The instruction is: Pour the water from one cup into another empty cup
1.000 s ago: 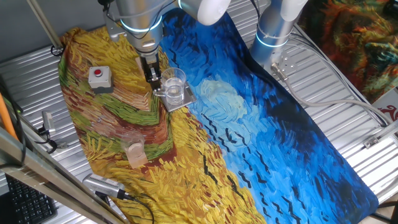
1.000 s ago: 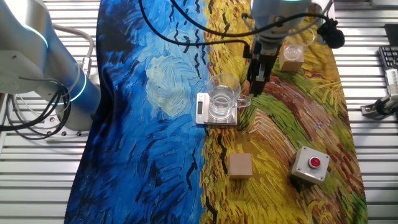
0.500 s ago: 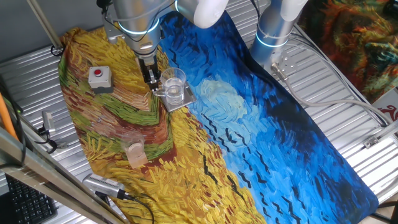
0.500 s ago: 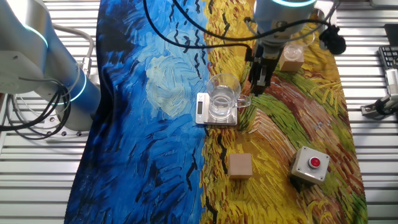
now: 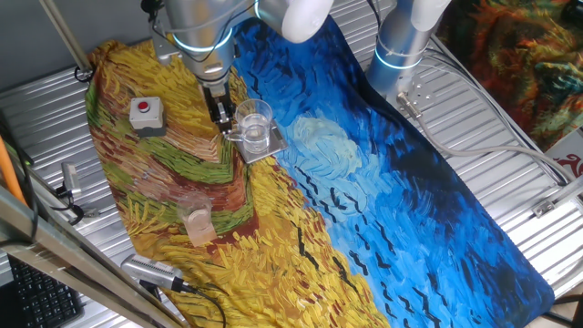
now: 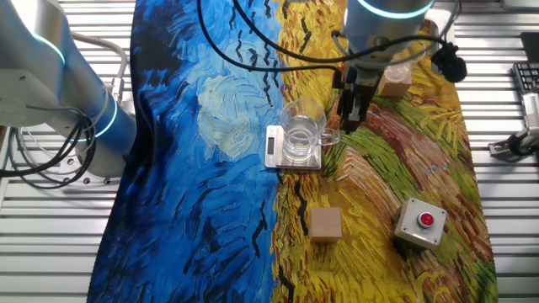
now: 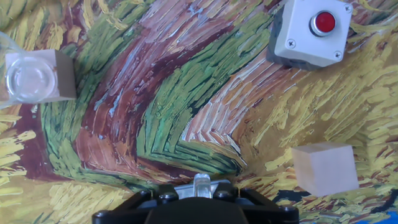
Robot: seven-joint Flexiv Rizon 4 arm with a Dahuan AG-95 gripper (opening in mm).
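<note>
The clear cup (image 5: 254,126) stands upright, mouth up, on a small scale (image 6: 293,151) near the middle of the painted cloth (image 5: 383,210), where the yellow part meets the blue. Water sits in it. Its handle (image 6: 332,137) points toward the yellow side, and the gripper (image 6: 349,118) hangs right at that handle. Whether the fingers clasp it, the pictures do not show; in the hand view only a clear piece (image 7: 201,185) shows at the lower edge between the dark finger bases.

The small clear cup (image 5: 196,219) stands upright on a wooden block (image 7: 57,78), near the yellow edge of the cloth and well apart from the other cup. The cloth between the two cups is bare.

There are two cups, two wooden blocks and one red button box (image 6: 419,222). The second block (image 6: 325,225) lies near the scale on the yellow part; the button box is beyond it, close to the cloth's edge. The blue half lies open toward the base of a second arm (image 5: 401,46).
</note>
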